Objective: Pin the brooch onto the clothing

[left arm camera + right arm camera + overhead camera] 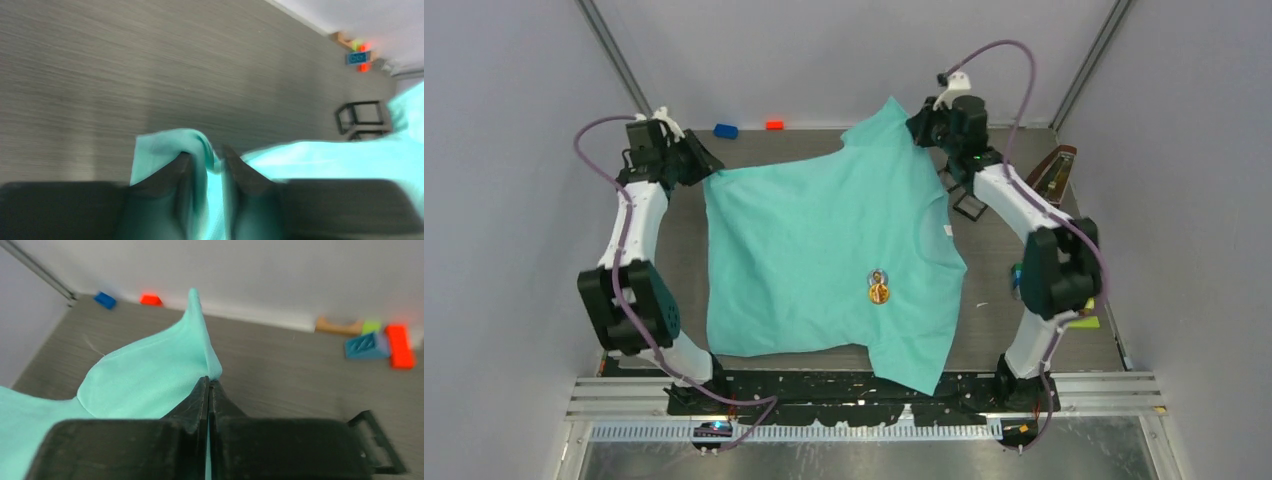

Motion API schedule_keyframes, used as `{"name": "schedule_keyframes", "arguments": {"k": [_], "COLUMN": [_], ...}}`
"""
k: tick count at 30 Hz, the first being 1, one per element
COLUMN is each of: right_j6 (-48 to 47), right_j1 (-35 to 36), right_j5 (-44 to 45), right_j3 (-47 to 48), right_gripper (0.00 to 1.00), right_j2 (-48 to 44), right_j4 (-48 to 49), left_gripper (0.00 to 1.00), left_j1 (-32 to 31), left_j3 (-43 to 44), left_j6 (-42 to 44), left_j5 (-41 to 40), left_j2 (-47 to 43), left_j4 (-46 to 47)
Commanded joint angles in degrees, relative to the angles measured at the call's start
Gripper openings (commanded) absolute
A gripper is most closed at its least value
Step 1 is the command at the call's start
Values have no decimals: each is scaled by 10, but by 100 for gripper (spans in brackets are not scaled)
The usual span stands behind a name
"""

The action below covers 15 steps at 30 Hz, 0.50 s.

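At the near edge of the table (1009, 255), one sleeve of the shirt (804, 250) is drooping over the rail between the arm bases. The rest is lying spread out, front up.

A little farther in, the brooch (878, 288) is sitting on the chest, near the collar side. It is resting flat on the cloth, apart from both grippers. Whether its pin is passing through the fabric is too small to tell.

Farther back, the left gripper (702, 165) is letting go of the shirt's far left corner. In its wrist view the fingers are standing close together with a fold of cloth filling the narrow gap between them. The right gripper (921, 125) is clamping the far sleeve. Its jaws are pressing together on a thin edge, and the sleeve is rising in a peak above the table.

Against the far wall, a blue block (725, 130) and a red block (774, 125) are lying clear of the work.

Judging by this, the pinning is looking done or nearly so. What is remaining seems to be letting the sleeve go too and leaving the shirt flat, if the brooch is indeed fastened.
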Motion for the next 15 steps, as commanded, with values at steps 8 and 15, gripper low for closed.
{"name": "schedule_keyframes", "arguments": {"k": [8,15], "right_j6": [36,61], "right_j1": [-1,-6], "right_j5": [-42,-28], "right_j3": [251,191], "right_gripper": [92,95], "right_j2": [347,275], "right_j4": [-46,-85], "left_gripper": [95,99], "left_j1": [2,2], "left_j3": [43,-8], "left_j6": [-10,-13], "left_j5": [-17,-40], "left_j2": [203,143], "left_j4": [127,120]}}
